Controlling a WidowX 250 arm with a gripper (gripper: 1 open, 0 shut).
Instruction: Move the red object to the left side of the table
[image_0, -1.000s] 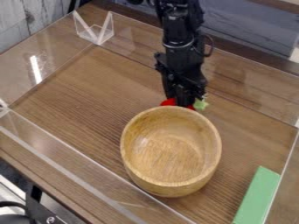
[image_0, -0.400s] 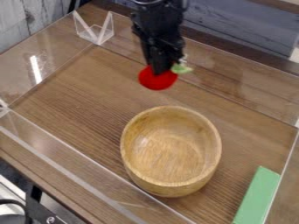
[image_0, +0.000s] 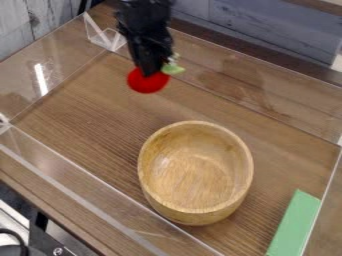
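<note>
The red object (image_0: 147, 80), a small strawberry-shaped toy with a light green top, hangs in the air above the table (image_0: 94, 130), toward the far left part of it. My gripper (image_0: 151, 66) points down and is shut on the toy from above; its black fingers cover the toy's upper part. The toy sits well clear of the wooden bowl, up and to the left of it.
A round light wooden bowl (image_0: 197, 171) stands at the front middle. A flat green block (image_0: 295, 226) lies at the front right. Low clear acrylic walls (image_0: 54, 60) border the tabletop, with a small clear stand (image_0: 107, 35) at the far left.
The gripper closed on the red object beside the bowl's far rim, lifted it, and carried it leftward and farther from the bowl.
</note>
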